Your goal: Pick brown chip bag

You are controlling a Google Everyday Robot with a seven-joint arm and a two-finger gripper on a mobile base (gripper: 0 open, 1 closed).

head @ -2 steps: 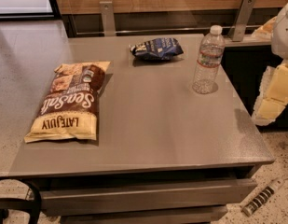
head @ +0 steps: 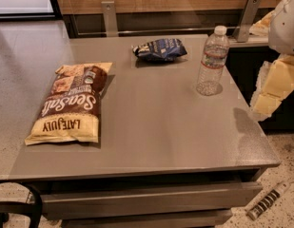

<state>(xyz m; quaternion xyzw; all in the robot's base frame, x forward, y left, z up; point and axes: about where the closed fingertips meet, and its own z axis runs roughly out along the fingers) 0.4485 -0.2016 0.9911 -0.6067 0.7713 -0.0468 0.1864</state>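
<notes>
The brown chip bag (head: 70, 106) lies flat on the left side of the grey table (head: 165, 137), its dark brown middle showing white "Sea Salt" lettering and its cream-yellow near end printed "Late July". My gripper (head: 274, 88), cream-yellow under a white arm (head: 285, 23), hangs at the right edge of the view. It is beyond the table's right side, far from the bag, and holds nothing that I can see.
A smaller dark blue snack bag (head: 161, 49) lies at the back middle of the table. A clear water bottle (head: 212, 63) stands upright at the back right. A wooden wall with metal brackets (head: 108, 15) runs behind. A black chair edge (head: 18, 208) is at the bottom left.
</notes>
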